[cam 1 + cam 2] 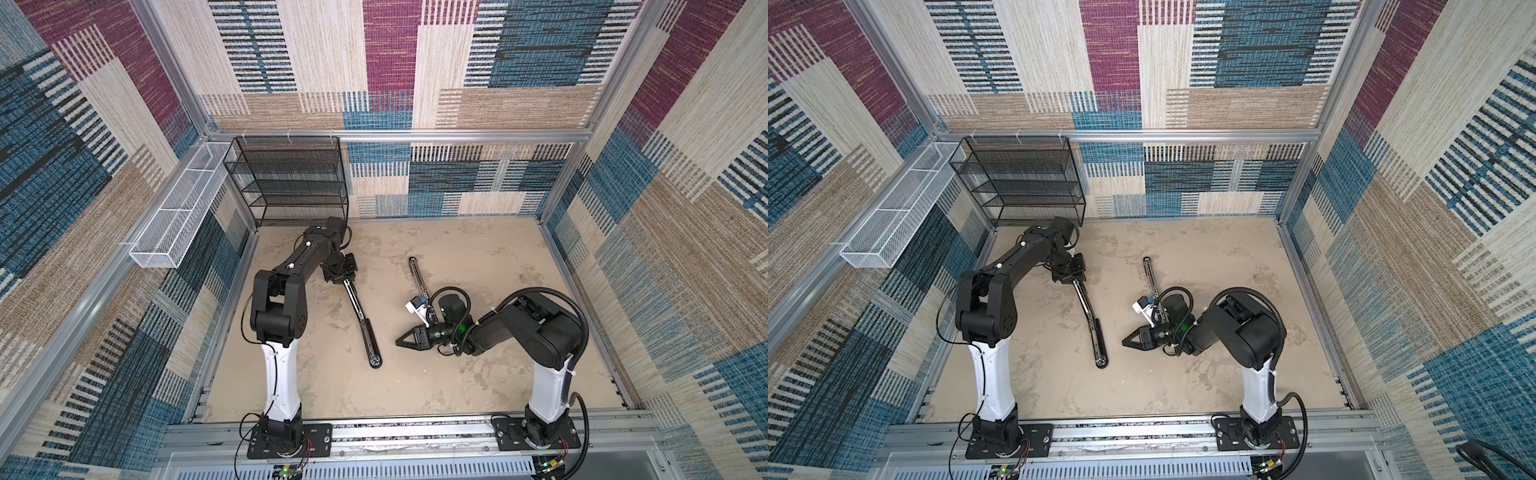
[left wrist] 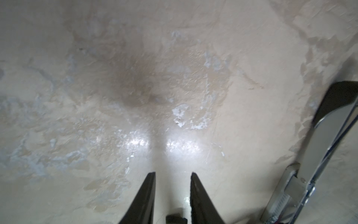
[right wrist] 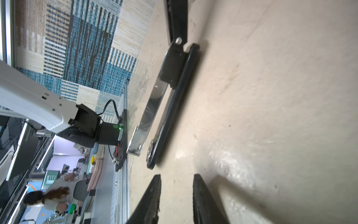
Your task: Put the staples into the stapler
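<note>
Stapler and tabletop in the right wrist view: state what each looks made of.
Stapler: black base, matte, plastic or painted metal, unclear which; its rail is bare polished metal, mirroring the surroundings. Tabletop: beige mottled coating, semi-glossy, with glare patches; the exact material is unclear.

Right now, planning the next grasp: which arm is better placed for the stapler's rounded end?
Probably right: the right pincer, open, points at that end of the stapler; the left pincer hovers at the other.
</note>
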Controlling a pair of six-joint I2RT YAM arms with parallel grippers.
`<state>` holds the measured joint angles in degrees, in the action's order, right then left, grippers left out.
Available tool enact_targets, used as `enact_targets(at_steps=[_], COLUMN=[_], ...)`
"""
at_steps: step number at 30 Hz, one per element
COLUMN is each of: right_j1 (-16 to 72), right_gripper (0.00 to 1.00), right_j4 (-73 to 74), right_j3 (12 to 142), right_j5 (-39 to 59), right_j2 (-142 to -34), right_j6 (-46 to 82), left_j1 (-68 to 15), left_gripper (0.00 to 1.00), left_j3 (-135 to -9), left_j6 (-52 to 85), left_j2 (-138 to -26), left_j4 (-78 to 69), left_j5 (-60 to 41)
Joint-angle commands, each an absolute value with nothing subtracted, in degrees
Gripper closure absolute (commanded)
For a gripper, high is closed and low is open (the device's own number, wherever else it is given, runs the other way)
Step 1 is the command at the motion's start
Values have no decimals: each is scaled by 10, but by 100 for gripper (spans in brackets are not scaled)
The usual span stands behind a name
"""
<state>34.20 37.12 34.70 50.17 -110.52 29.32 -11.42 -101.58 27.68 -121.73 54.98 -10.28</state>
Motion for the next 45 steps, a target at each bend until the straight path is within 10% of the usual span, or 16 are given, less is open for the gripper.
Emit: enact_targets(at_steps=[1,11,24,45], right_j1=[334,334,335,335], right_gripper=[66,60,56,43], right_j4=[198,162,154,98], right_j3=[339,359,365,386], right_j5=[417,406,400,301], right_j2=[-1105,-1060,-1039,-879], right_j6=[302,288,279,246], left_j1=[-106,-90,-83,-147], left_gripper=[100,100,49,46], left_j3=[-999,-958,-997,-723], left_j6=[263,278,276,332], left_j2=[-1205,-1197,-1210,-940], left_j4=[553,522,523,486], left_j5=[-87,-78,-92,-89])
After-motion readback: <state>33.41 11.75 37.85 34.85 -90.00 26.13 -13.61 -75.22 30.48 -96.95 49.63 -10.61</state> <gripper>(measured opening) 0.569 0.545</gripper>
